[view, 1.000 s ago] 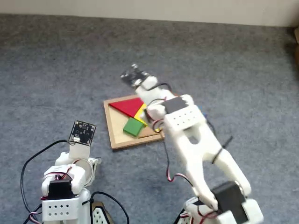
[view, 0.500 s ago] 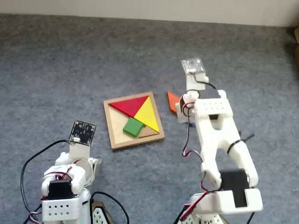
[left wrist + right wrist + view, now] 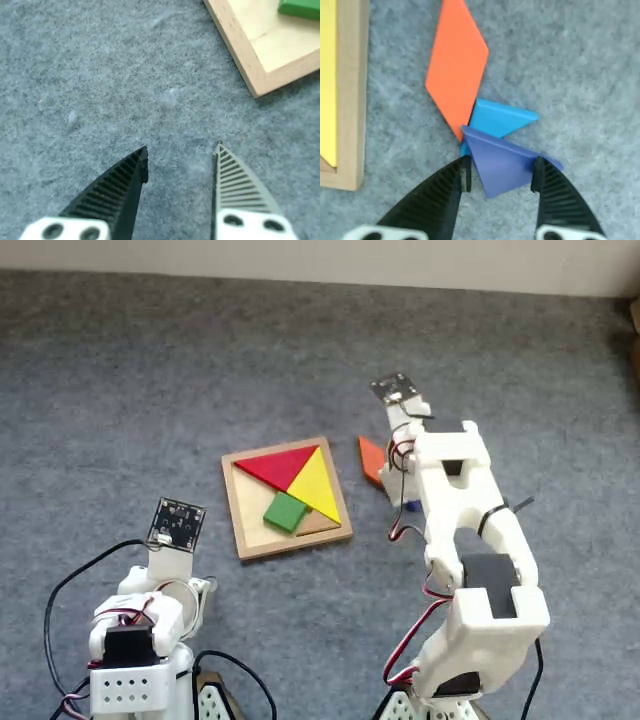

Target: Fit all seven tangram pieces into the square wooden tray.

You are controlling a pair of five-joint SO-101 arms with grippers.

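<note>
**Purple triangle straddled beside the tray, four pieces seated**

The right gripper [image 3: 500,167] has its fingers spread to either side of the purple triangle [image 3: 505,165], not clamped. The piece lies on the worktop [image 3: 150,390], overlapping a blue triangle [image 3: 500,120] and close against the orange parallelogram [image 3: 456,65], just beside the wooden tray [image 3: 290,545]. If the fingers are closed here, the blue piece may be pinched or dragged along and the orange one nudged. The overlap is made plain in the right wrist view, where the high view has the right arm [image 3: 450,500] across it. The high view in turn gives the tray's red triangle [image 3: 275,468], yellow triangle [image 3: 315,485], green square [image 3: 285,512] and brown triangle. The left gripper [image 3: 181,155] is held parted and empty near a tray corner.
</note>
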